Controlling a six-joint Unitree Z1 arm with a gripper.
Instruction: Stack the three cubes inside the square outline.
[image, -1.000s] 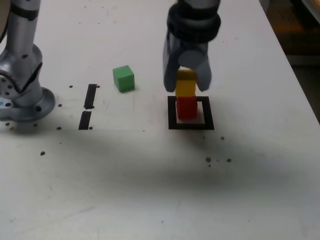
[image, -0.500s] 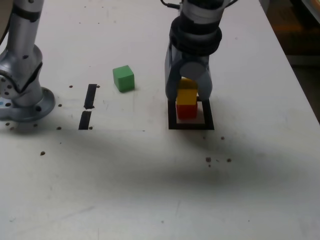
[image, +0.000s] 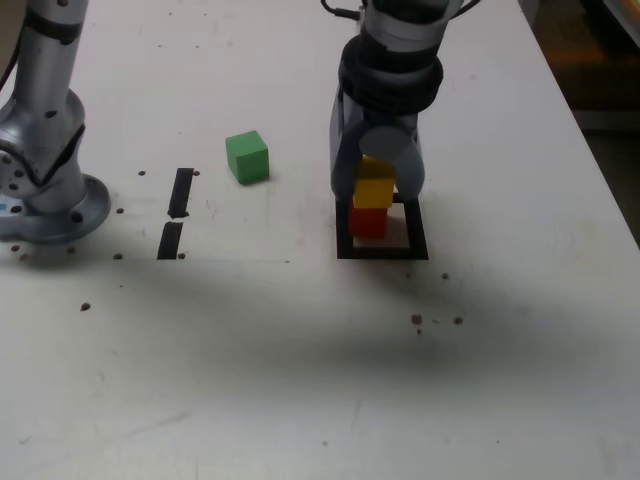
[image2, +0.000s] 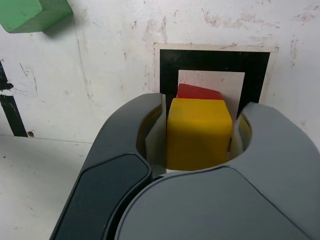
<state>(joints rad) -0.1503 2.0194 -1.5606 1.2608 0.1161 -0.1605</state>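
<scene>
Yellow cube (image2: 198, 134) between the pincer's (image2: 204, 107) tips (red cube (image: 367, 223) beneath).

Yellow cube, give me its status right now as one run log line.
yellow cube: on red cube | claw: around yellow cube | green cube: outside outline

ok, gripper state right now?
Gripper: jaws apart, one on each side of the yellow cube; can't tell whether they grip it or have just let go.
</scene>
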